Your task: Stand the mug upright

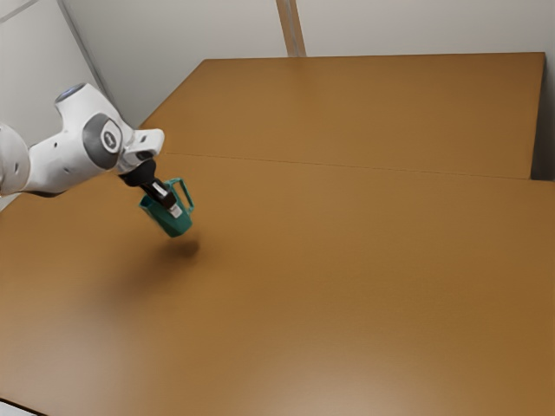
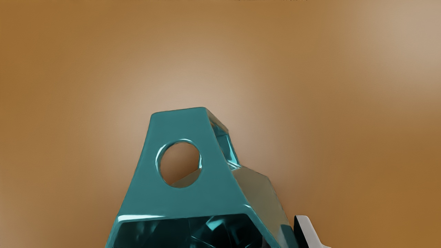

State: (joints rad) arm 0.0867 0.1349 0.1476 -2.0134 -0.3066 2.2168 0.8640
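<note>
Mug: teal, held up off the bench, near nine o'clock from the middle of the exterior view.
Tilt: well over, neither upright nor flat; its mouth faces between ten and eleven o'clock in that view, its base toward about five.
Handle: on the mug's one o'clock side from where I stand, a squarish loop; the wrist view gives its near face, with a round hole through it, joined to the rim.
Claw: pinching the mug, as far as I can make out, one finger against the outer wall and the other hidden by the mug itself.
Arm: white with grey joints, coming in from nine o'clock and slanting down toward four at the claw.
Shadow: a dark smudge on the bench, apart from the mug, between five and six o'clock of it.
Seam: a thin line crossing the bench, passing twelve o'clock of the middle.
Walls: pale, beyond the bench, with a brown upright strip at twelve o'clock.
</note>
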